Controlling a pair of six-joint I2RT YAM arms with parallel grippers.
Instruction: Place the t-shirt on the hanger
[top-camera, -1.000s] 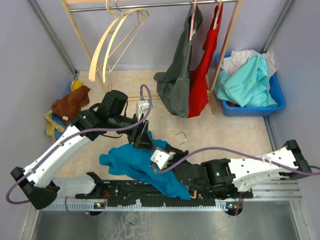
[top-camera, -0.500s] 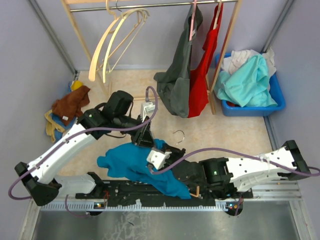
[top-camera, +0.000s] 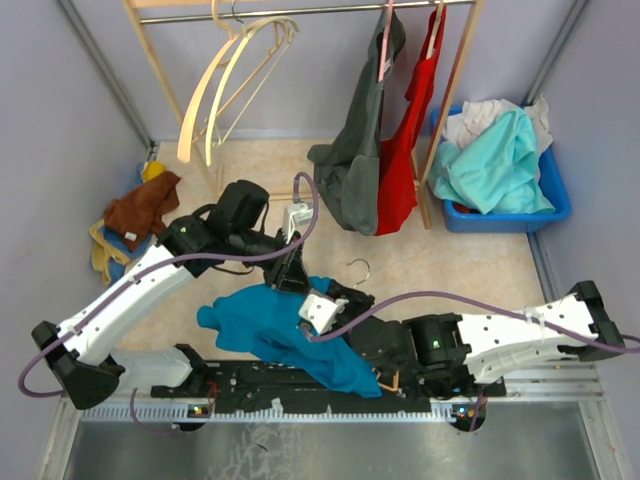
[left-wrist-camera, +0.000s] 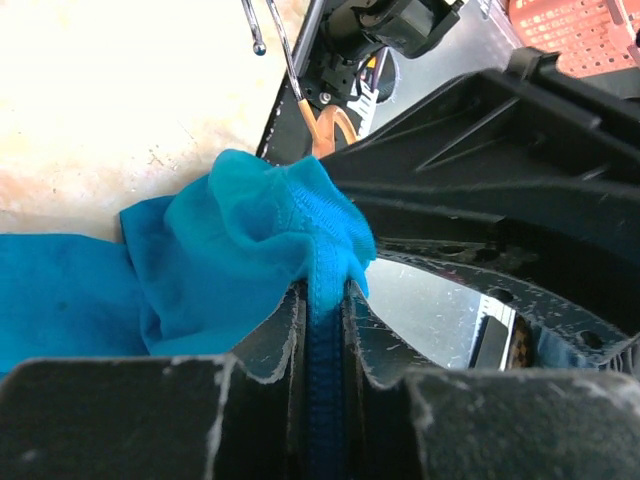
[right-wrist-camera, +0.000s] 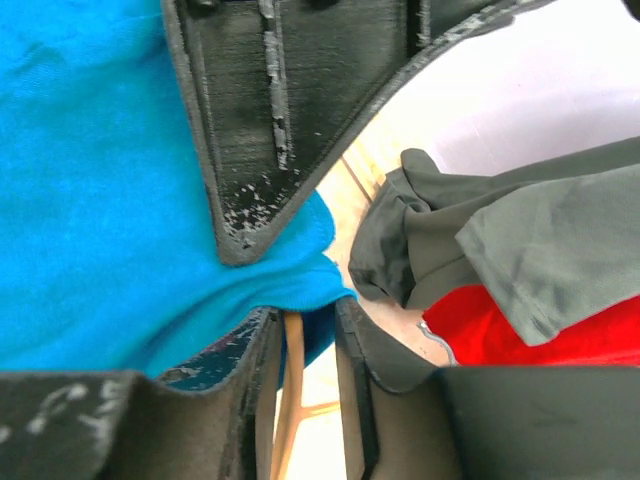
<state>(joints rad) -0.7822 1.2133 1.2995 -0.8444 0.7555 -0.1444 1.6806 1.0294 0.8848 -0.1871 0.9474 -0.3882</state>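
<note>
The left gripper (left-wrist-camera: 325, 298) was closed on a folded edge of the teal t-shirt (top-camera: 270, 330), with the cloth pressed flat between its two fingers. I think it pinched this edge to hold one opening of the shirt up, so that the hanger could go inside. The rest of the t-shirt hung loose and lay over the front of the worktop (top-camera: 450, 265), between the two arms.

The right gripper (right-wrist-camera: 305, 312) was opening around a thin bar of the orange hanger (right-wrist-camera: 293, 385), and the teal cloth was bunched against its fingertips. The hanger was mostly hidden by the shirt and the arm; its silver hook (left-wrist-camera: 259, 46) stuck out just beyond the cloth. The shirt seemed not yet seated on the hanger.

At the far right stood a blue bin (top-camera: 556, 190), which held a crumpled aqua garment (top-camera: 495, 165) and some white cloth (top-camera: 478, 118) heaped above the rim. A coral lattice basket (left-wrist-camera: 575, 30) showed in the left wrist view; its contents could not be seen.
</note>
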